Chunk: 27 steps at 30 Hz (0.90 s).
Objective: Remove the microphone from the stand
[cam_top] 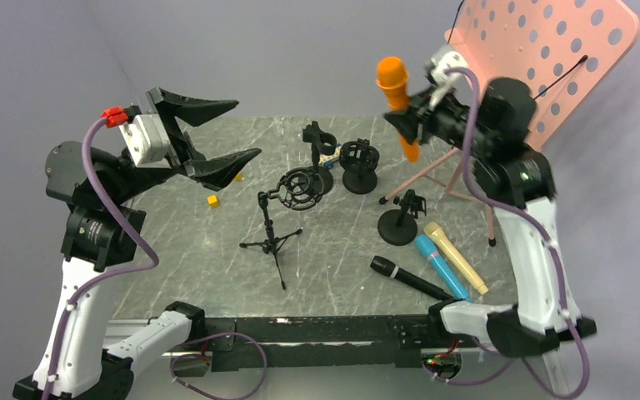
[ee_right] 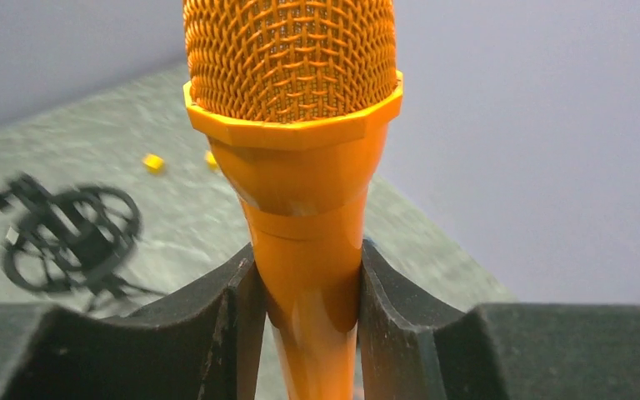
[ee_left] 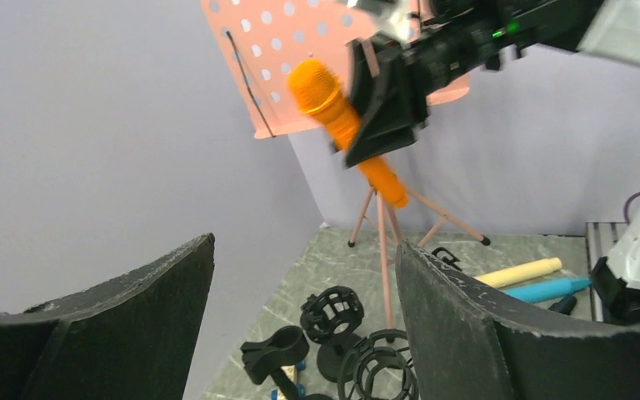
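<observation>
My right gripper is shut on an orange microphone and holds it upright, high above the back right of the table, free of any stand. In the right wrist view the microphone fills the middle, its body clamped between my two fingers. It also shows in the left wrist view. Several black stands sit below: a clip stand, a basket stand, a shock-mount tripod and a round-base stand. My left gripper is open and empty, raised over the table's left.
A pink perforated music stand on thin legs stands at the back right. Yellow, blue and black microphones lie at the front right. Small yellow blocks lie at the left.
</observation>
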### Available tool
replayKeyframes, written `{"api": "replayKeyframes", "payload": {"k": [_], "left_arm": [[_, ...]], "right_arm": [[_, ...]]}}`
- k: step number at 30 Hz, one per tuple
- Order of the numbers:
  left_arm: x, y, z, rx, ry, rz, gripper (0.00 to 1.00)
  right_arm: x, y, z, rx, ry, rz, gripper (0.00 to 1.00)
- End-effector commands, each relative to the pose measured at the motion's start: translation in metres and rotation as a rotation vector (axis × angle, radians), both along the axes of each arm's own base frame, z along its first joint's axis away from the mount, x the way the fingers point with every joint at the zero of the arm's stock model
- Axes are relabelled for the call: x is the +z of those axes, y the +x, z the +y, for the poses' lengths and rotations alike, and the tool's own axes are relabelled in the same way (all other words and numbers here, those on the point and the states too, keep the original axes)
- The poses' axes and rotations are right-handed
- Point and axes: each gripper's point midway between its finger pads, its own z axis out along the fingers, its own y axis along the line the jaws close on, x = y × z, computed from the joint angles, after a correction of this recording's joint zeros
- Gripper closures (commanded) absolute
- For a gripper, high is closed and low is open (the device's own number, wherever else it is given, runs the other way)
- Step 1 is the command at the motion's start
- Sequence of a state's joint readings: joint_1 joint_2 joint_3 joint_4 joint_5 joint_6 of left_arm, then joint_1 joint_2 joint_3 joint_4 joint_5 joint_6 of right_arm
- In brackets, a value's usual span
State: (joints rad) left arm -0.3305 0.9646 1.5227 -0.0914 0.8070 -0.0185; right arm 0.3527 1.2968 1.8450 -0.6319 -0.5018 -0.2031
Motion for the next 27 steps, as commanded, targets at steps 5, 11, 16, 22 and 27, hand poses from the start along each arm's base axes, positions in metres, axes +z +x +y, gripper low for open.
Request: {"api": "replayKeyframes", "payload": {"k": [5, 11, 16, 22, 27], "left_arm": [[-0.006, 0.018, 0.015, 0.03, -0.05, 0.062, 0.18], [-0.008, 0.031, 0.024, 0.039, -0.07, 0.076, 0.18], [-0.012, 0.028, 0.02, 0.014, -0.023, 0.048, 0.19], [-0.004, 0.017, 0.024, 0.017, -0.006, -0.008, 0.19], [-0.001, 0.015, 0.028, 0.055, 0.024, -0.042, 0.18]], "right_arm": [[-0.094, -0.043, -0.127, -0.418, -0.267, 0.181, 1.0], [-0.166, -0.08, -0.19, -0.67, -0.379, 0.403, 1.0], [-0.232, -0.105, -0.226, -0.759, -0.573, 0.555, 1.0], [-0.283, -0.102, -0.258, -0.744, -0.711, 0.578, 1.0], [-0.314, -0.094, -0.293, -0.729, -0.656, 0.662, 1.0]]}}
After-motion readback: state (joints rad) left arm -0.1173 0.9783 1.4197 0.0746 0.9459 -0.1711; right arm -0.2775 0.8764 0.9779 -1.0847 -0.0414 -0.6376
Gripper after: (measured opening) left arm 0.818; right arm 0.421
